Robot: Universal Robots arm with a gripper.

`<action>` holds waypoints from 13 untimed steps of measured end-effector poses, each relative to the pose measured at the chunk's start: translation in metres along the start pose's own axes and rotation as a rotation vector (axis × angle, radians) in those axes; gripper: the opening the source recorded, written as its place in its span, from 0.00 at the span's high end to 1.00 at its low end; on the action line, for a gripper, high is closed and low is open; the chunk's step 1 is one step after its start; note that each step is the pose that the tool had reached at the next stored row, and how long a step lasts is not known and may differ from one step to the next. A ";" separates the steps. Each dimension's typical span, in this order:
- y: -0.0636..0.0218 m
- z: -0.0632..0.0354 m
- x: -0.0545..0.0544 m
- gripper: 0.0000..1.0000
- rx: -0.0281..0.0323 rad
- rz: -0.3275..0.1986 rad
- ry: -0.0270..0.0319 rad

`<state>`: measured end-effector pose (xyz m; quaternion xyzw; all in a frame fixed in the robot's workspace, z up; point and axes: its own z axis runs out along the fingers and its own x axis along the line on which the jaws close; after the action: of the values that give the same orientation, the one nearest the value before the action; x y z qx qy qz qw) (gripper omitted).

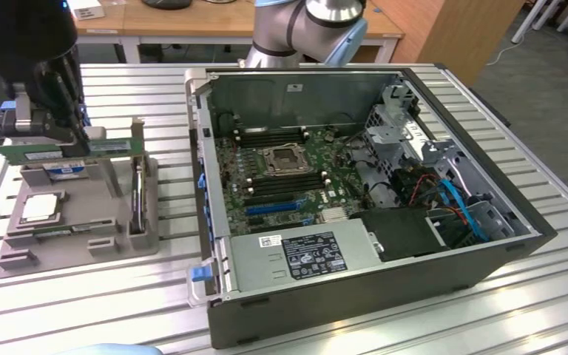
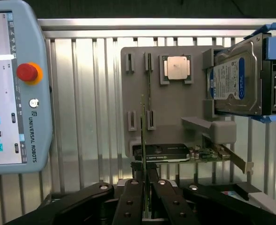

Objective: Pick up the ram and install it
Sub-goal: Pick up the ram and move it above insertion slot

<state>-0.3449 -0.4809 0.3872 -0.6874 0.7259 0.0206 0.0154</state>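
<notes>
The ram [image 1: 67, 150], a long thin green stick, is held level just above the grey parts holder [image 1: 77, 237] at the exterior view's left. My gripper [image 1: 45, 137] comes down on it from above and is shut on it. In the wrist view the ram [image 2: 143, 126] shows edge-on as a thin line running out from between the black fingers [image 2: 131, 197] of my gripper [image 2: 145, 178], over the grey holder [image 2: 171, 108].
An open computer case [image 1: 521, 222] with its motherboard [image 1: 274, 174] lies at the exterior view's right of the holder. The holder also carries a silver CPU [image 2: 176, 68], a blue-labelled hard drive [image 2: 236, 79] and a circuit card [image 2: 210, 154]. A teach pendant [image 2: 16, 93] lies beside it on the slatted table [image 1: 363, 325].
</notes>
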 end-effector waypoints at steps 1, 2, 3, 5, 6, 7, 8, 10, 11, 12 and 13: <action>-0.0023 -0.0001 0.000 0.86 0.0000 0.000 -0.0001; -0.0044 -0.0002 0.000 0.86 0.0000 0.000 -0.0001; -0.0063 -0.0002 0.000 0.86 0.0000 0.000 -0.0002; -0.0100 -0.0003 -0.001 0.86 0.0000 0.000 -0.0002; -0.0117 -0.0004 -0.001 0.86 -0.0001 0.000 -0.0001; -0.0134 -0.0004 -0.001 0.86 0.0000 0.000 -0.0002; -0.0149 -0.0004 -0.001 0.86 0.0000 0.000 -0.0003; -0.0181 -0.0005 -0.001 0.86 0.0000 0.000 -0.0002; -0.0198 -0.0005 -0.001 0.86 0.0000 0.000 -0.0002; -0.0214 -0.0005 -0.001 0.86 0.0000 0.000 -0.0002; -0.0229 -0.0005 -0.001 0.86 0.0001 0.000 -0.0002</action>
<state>-0.3220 -0.4809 0.3875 -0.6874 0.7259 0.0206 0.0155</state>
